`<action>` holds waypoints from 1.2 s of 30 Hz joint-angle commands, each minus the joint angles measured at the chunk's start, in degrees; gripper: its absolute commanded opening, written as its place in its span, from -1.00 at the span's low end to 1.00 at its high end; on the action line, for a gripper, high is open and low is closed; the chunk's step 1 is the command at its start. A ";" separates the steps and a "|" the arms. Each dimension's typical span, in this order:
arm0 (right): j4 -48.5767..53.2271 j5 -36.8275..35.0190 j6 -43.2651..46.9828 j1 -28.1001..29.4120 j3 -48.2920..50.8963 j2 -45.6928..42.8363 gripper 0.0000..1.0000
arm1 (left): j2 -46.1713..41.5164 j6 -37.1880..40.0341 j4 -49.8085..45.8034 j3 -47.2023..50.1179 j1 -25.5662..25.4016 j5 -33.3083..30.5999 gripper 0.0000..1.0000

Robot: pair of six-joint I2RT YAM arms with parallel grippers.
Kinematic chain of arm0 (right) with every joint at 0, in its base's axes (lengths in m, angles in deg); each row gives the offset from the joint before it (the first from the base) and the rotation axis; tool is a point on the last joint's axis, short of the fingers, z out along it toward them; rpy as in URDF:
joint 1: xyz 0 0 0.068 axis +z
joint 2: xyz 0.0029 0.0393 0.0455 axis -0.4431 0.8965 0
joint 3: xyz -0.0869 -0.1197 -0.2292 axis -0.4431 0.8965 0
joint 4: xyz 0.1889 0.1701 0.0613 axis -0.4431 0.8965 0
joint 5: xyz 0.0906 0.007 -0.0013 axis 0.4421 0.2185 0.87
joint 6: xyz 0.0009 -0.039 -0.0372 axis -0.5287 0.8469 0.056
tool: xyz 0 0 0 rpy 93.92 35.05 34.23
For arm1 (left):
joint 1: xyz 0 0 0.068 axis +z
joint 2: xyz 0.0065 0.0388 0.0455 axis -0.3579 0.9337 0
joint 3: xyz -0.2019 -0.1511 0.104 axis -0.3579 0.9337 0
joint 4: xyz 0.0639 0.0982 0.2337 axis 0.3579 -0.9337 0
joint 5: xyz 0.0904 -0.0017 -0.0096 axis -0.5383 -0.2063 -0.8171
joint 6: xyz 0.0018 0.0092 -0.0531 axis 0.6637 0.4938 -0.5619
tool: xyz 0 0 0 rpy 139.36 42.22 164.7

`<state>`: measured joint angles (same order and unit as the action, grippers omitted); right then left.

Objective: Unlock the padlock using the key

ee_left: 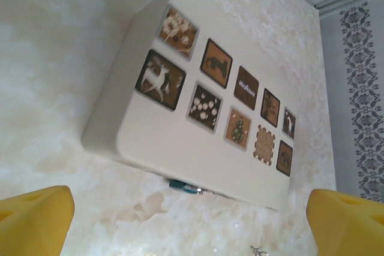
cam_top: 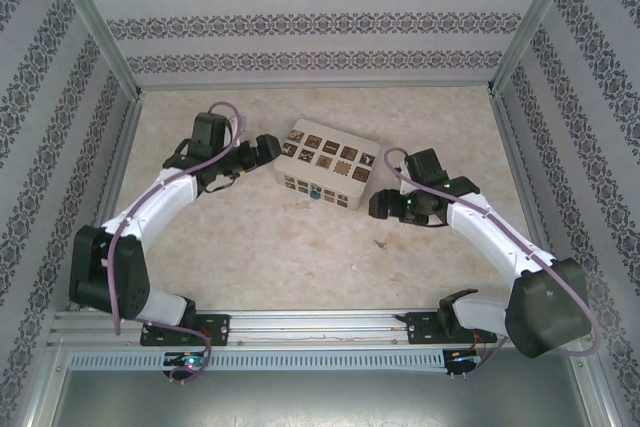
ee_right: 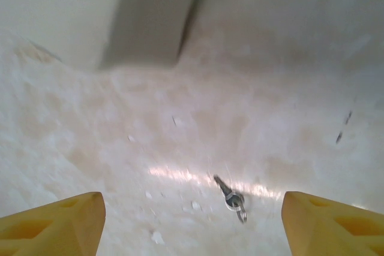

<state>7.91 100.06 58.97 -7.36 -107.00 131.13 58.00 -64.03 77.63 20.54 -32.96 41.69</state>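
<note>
The padlock [ee_left: 183, 187] is a tiny blue body with a silver end, poking out from under the near edge of the cream box [ee_left: 174, 142]; in the top view the padlock [cam_top: 313, 190] hangs on the box's front face. The key [ee_right: 230, 196] is a slim dark piece on a small ring, lying flat on the table [ee_right: 288, 88]. It lies between the yellow fingers [ee_right: 54, 223] of my right gripper [ee_right: 192, 226], nearer the right one and untouched. My left gripper [ee_left: 192, 232] stands open, wide, just left of the box. In the top view the key [cam_top: 379, 243] is a speck below the right gripper [cam_top: 378, 205].
The cream box [cam_top: 330, 165] with brown patterned tiles sits mid-table between the left gripper [cam_top: 268, 147] and the right one. Patterned walls [cam_top: 320, 17] enclose the table on three sides. A metal rail [cam_top: 320, 327] carries both arm bases along the near edge.
</note>
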 commanded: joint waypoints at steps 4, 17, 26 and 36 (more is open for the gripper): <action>2.06 1.44 -1.34 1.72 5.06 1.73 0.48 | -7.61 -7.65 8.80 9.82 0.04 -2.24 0.99; -0.40 4.22 -0.74 2.15 6.27 8.59 -0.11 | -11.92 -7.57 7.25 17.49 0.10 -3.72 0.99; -0.80 3.11 -1.07 2.44 6.48 10.47 -0.22 | -10.96 -6.45 4.87 15.57 0.05 -4.80 0.99; -1.37 2.49 -0.81 2.42 5.89 12.63 -0.37 | -11.05 -6.50 4.35 15.34 0.06 -5.41 0.99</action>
<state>6.58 103.43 58.56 -5.50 -100.68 142.75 46.86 -70.85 82.55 37.59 -32.96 37.21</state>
